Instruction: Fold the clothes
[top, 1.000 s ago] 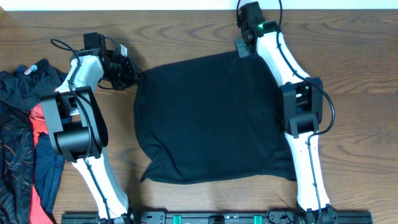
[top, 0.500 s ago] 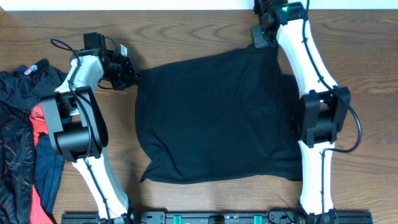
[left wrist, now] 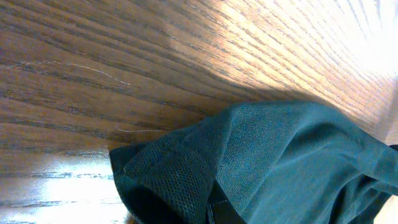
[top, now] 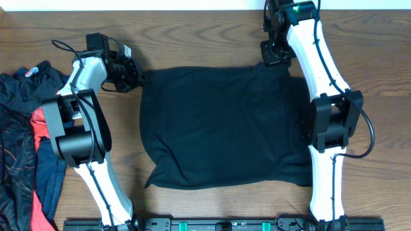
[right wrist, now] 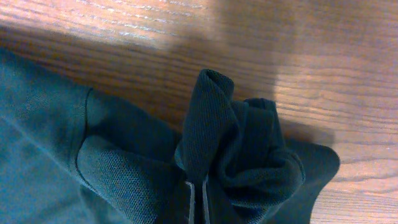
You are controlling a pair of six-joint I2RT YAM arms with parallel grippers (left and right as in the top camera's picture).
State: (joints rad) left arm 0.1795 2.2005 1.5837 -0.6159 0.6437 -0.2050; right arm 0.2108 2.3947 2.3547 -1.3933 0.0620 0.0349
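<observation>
The black garment [top: 218,128] lies spread flat over the middle of the wooden surface [top: 192,32]. Its near edge is rumpled, and its right side is partly hidden under the right arm [top: 331,122]. No print can be made out on it. The left hand [top: 136,78] sits at the garment's far left corner, clamped on the cloth, which in the left wrist view covers it almost wholly. The right hand [top: 273,58] sits at the far right corner, closed on a bunched fold. Well apart to the garment's left lies a pile of other clothes [top: 19,147], black-patterned, red and navy, cut off by the picture's edge.
</observation>
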